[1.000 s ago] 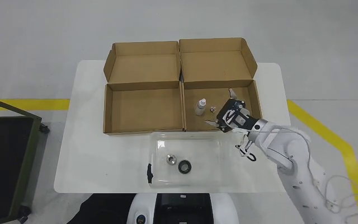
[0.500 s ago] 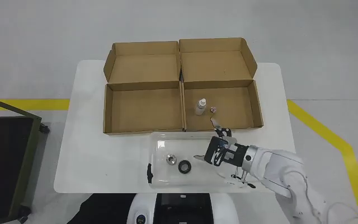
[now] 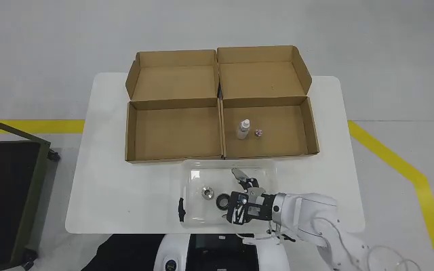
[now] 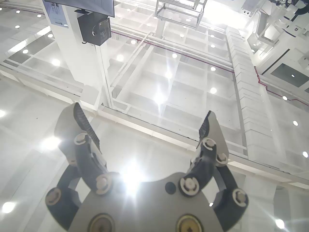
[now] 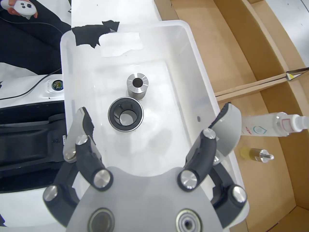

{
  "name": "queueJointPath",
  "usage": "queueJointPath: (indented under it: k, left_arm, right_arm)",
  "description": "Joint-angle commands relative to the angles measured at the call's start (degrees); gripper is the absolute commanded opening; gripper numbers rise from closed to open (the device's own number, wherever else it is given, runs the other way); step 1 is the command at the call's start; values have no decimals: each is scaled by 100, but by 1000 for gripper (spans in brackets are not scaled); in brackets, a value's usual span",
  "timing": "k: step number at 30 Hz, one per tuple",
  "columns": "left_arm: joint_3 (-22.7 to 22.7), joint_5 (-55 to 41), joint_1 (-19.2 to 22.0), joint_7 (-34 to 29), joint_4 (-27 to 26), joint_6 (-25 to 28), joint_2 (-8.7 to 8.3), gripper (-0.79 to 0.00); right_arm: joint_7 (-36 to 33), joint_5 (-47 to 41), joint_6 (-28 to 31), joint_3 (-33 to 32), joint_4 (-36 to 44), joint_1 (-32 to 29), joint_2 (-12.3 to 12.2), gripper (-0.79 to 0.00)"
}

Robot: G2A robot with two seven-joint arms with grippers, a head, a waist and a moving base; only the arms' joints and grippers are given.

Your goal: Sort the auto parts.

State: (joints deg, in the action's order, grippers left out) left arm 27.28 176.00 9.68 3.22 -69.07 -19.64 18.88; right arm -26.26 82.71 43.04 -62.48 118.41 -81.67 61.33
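A silver metal cylinder with a centre hole [image 3: 206, 192] [image 5: 137, 86] stands upright in the clear plastic bin [image 3: 193, 164] [image 5: 193, 49]. A black-lined steel ring [image 3: 224, 200] [image 5: 125, 117] lies just beside it. A white plastic bottle [image 3: 243, 128] [image 5: 265, 127] sits in the right-hand cardboard box [image 3: 295, 125] [image 5: 277, 182], near a small silver fitting [image 3: 257, 133] [image 5: 259, 155].

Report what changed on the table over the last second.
The right gripper swung from over the right cardboard box back toward the robot. It now hangs open and empty over the clear bin, close to the black ring. No grasp or release is visible. The ring, the metal sleeve beside it, and the bottle and small part in the right box stayed put.
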Motion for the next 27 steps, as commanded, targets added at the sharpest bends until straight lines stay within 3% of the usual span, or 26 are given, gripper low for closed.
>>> queueJointPath:
  k: [1,27]
  left_arm:
    - [0,0,0,0,0,0,0,0]
    - [0,0,0,0,0,0,0,0]
  right_arm:
    - [-28,-10,-5,53,-88,73,8,0]
    - [-272,-94,185,962,-1214,1002,170,-22]
